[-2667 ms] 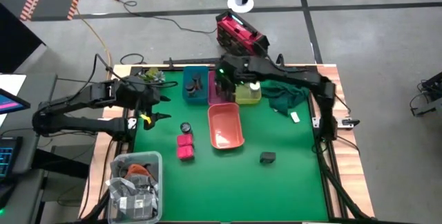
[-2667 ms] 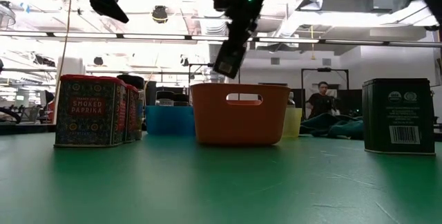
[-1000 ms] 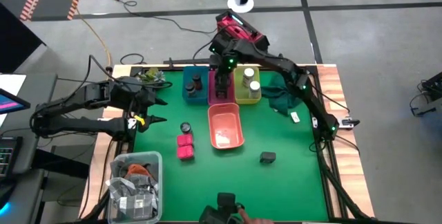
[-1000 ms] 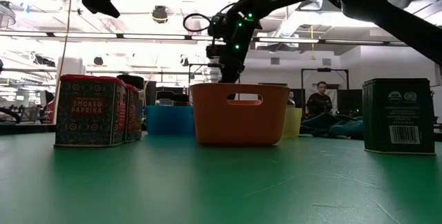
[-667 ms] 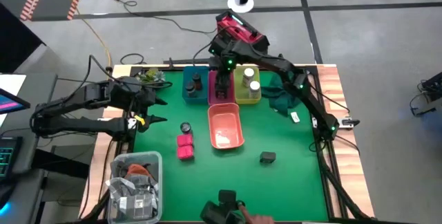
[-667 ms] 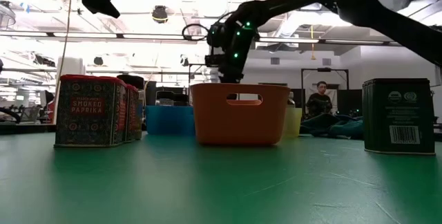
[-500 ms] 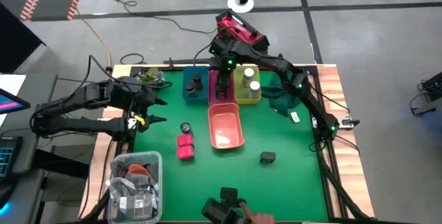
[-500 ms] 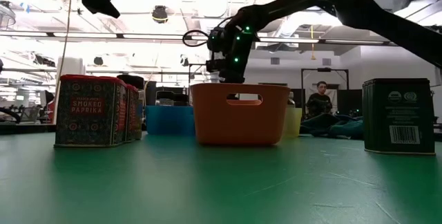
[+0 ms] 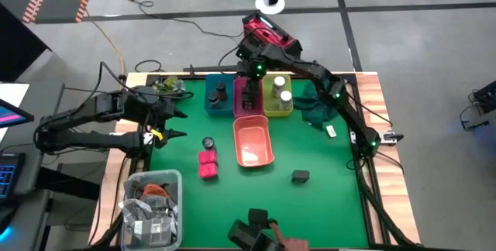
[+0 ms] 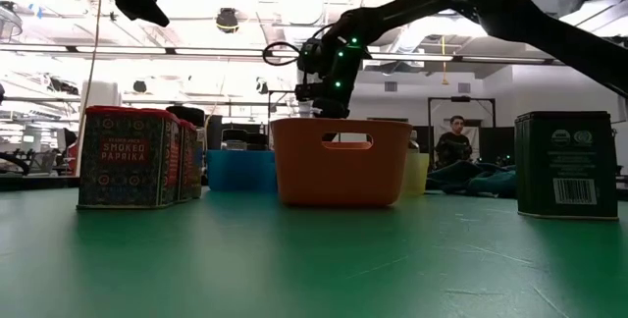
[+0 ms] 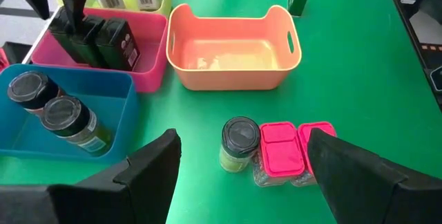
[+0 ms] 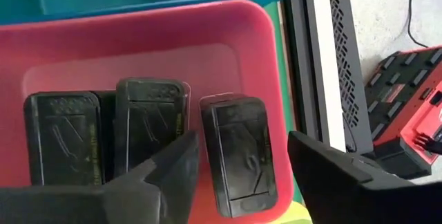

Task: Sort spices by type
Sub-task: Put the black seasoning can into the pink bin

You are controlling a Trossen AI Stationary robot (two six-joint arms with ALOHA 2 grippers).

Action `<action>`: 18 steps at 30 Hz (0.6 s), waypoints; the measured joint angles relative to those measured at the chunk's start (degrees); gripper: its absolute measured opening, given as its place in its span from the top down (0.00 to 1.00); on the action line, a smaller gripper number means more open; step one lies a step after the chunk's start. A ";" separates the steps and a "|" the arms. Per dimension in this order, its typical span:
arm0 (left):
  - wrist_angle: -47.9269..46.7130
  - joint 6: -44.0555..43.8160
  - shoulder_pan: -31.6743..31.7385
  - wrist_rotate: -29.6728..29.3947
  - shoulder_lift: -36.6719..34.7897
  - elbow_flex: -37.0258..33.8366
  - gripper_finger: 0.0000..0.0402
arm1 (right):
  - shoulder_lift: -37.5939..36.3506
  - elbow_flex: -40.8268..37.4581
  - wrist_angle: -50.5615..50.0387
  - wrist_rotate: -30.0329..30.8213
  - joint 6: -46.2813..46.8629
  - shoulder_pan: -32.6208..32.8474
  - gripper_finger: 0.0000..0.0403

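Observation:
My right gripper (image 9: 250, 87) (image 12: 242, 144) hangs open over the far end of the pink bin (image 9: 239, 104). Its fingers stand on either side of a dark grey pack (image 12: 238, 148), apart from it. That pack stands on end in the bin beside two others (image 12: 107, 137). My left gripper (image 9: 175, 119) (image 11: 243, 141) waits open, high above the table's left part. On the cloth stand a dark jar (image 11: 239, 143), two magenta blocks (image 11: 295, 151) and another dark pack (image 9: 301, 177). Two jars (image 11: 52, 106) are in the blue bin, and white-capped bottles (image 9: 281, 90) in the yellow bin.
An empty salmon bin (image 9: 253, 142) sits mid-table, near of the pink bin. A clear bin of odds (image 9: 153, 207) is at the near left corner. A dark green rag (image 9: 318, 108) lies by the yellow bin. A person's hand with a dark device (image 9: 263, 235) shows at the near edge.
My right gripper was higher and has come down at the pink bin; the dark pack stays standing in the bin. At the near edge the person's hand with the dark device has come farther into view.

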 joint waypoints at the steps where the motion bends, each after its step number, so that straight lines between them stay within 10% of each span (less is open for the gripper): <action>1: 0.00 0.00 -0.01 0.02 0.00 0.00 0.25 | 0.00 0.08 -0.15 0.02 0.19 0.00 0.38; 11: 0.07 0.34 0.00 0.02 0.00 0.00 0.25 | -6.85 1.24 -7.46 1.01 5.03 2.28 0.38; 18: 0.09 1.25 0.00 -0.84 0.00 0.00 0.25 | -8.15 1.11 -19.42 0.57 10.92 15.50 0.38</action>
